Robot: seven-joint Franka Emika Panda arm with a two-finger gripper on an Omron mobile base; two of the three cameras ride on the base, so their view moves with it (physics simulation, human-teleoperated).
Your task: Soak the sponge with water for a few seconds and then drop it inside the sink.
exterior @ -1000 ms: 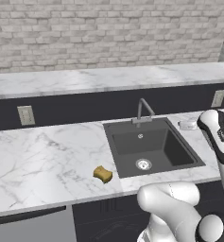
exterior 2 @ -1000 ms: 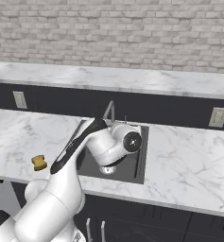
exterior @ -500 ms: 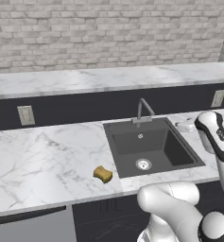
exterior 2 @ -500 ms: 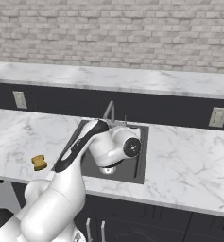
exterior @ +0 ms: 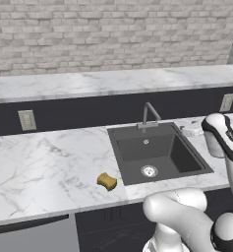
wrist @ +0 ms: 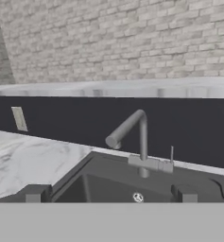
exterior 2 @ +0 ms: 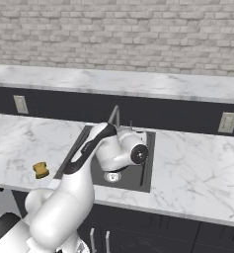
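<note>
Your arm has swung a little further over the sink (exterior: 160,152), its end effector (wrist: 108,194) spread wide and empty facing the faucet (wrist: 132,132), while the sponge (exterior: 107,181) lies untouched on the counter (exterior: 44,167) left of the basin, not yet grasped.
</note>
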